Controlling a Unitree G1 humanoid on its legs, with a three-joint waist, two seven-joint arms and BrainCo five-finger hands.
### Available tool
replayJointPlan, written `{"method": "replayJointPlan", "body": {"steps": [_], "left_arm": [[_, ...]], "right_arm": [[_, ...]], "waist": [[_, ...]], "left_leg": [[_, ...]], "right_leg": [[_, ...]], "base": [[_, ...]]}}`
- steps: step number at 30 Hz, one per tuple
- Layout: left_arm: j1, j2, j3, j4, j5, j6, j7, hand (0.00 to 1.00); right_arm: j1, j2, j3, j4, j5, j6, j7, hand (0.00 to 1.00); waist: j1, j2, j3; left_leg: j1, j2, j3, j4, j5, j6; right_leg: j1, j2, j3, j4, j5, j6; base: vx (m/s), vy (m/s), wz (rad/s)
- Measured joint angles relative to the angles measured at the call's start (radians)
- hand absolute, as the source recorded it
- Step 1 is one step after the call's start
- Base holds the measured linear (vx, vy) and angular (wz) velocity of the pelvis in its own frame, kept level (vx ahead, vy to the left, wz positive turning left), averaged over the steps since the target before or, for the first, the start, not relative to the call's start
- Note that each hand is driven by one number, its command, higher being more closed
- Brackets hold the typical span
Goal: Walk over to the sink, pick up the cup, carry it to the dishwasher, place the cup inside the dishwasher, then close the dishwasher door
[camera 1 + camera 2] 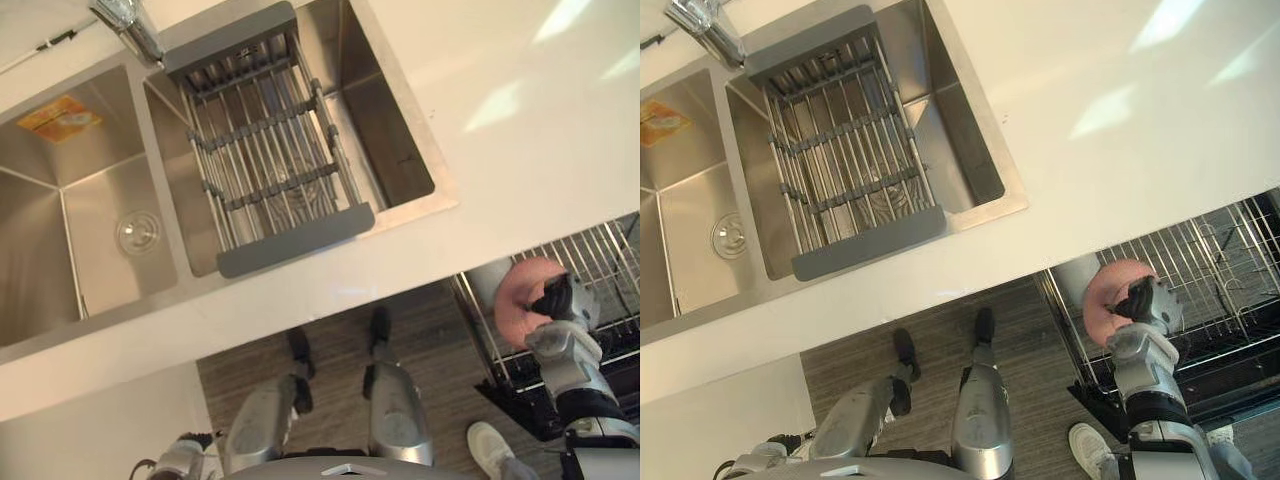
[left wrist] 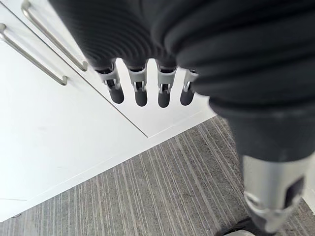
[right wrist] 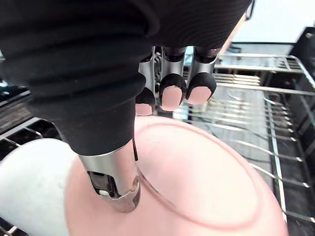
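Pink cup [image 1: 518, 292] held in our right hand [image 1: 562, 300], fingers curled over rim. We should lower it gently onto dishwasher rack [image 1: 592, 250], clear of white vessel [image 3: 29, 177]. Left hand [image 2: 141, 92] hangs relaxed, empty.

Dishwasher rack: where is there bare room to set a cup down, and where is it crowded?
Free: the bare wires of the rack right of the pink cup held in the right hand. Crowded: the corner by the counter, where a white object sits beside the cup.
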Motion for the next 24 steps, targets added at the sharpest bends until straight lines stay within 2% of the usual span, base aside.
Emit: {"method": "replayJointPlan", "body": {"steps": [3, 4, 10, 15, 19, 22, 24], "left_arm": [[0.0, 0.0, 0.001, 0.001, -0.003, -0.01, 0.0, 0.0], [0.0, 0.0, 0.002, 0.001, -0.01, -0.013, 0.0, 0.0], [-0.005, 0.0, 0.004, 0.004, -0.04, -0.018, 0.0, 0.0], [-0.008, -0.002, 0.004, 0.004, -0.041, -0.037, 0.0, 0.0], [-0.014, -0.003, 0.009, 0.004, -0.049, -0.044, 0.0, 0.0], [-0.014, -0.002, 0.052, 0.004, -0.057, -0.044, 0.0, 0.0], [-0.014, -0.001, 0.089, 0.002, -0.057, -0.044, -0.002, 0.0]], "right_arm": [[-0.013, 0.017, -0.043, 0.065, 0.062, 0.015, -0.019, 1.0], [-0.016, 0.024, -0.063, 0.083, 0.103, 0.023, -0.023, 0.0], [-0.055, 0.054, -0.095, 0.137, 0.203, 0.039, -0.044, 0.0], [-0.081, 0.118, -0.148, 0.147, 0.256, 0.045, -0.065, 0.0], [-0.082, 0.13, -0.167, 0.146, 0.297, 0.059, -0.082, 0.0], [-0.076, 0.168, -0.198, 0.143, 0.358, 0.036, -0.081, 0.0], [-0.056, 0.202, -0.21, 0.135, 0.389, -0.005, -0.082, 0.0]], "waist": [[0.0, 0.007, 0.006], [0.0, 0.011, 0.009], [0.003, 0.027, 0.024], [0.012, 0.029, 0.031], [0.02, 0.027, 0.032], [0.02, 0.011, 0.043], [0.019, -0.009, 0.054]], "left_leg": [[-0.014, -0.004, -0.003, 0.0, 0.01, 0.009], [-0.015, -0.005, -0.004, 0.0, 0.01, 0.009], [-0.029, -0.008, -0.005, -0.004, 0.014, 0.002], [-0.027, -0.007, -0.004, -0.006, 0.014, 0.001], [-0.021, -0.006, -0.004, -0.006, 0.013, 0.0], [0.006, -0.001, -0.002, -0.005, 0.01, -0.004], [0.04, 0.008, 0.002, 0.004, -0.001, -0.017]], "right_leg": [[-0.016, -0.004, 0.0, 0.007, 0.005, -0.004], [-0.019, -0.005, 0.001, 0.011, 0.007, -0.001], [-0.045, -0.007, 0.011, 0.027, 0.006, 0.001], [-0.054, -0.004, 0.027, 0.031, 0.006, 0.001], [-0.051, -0.004, 0.027, 0.036, 0.005, 0.0], [-0.026, 0.001, 0.028, 0.04, 0.0, -0.002], [0.01, 0.007, 0.028, 0.045, -0.01, -0.004]], "base": [[0.01, 0.02, 0.05], [0.0, 0.0, 0.0], [0.01, 0.001, -0.02], [0.01, -0.004, -0.09], [0.0, 0.0, 0.0], [0.01, -0.009, -0.03], [0.01, -0.021, -0.08]]}}
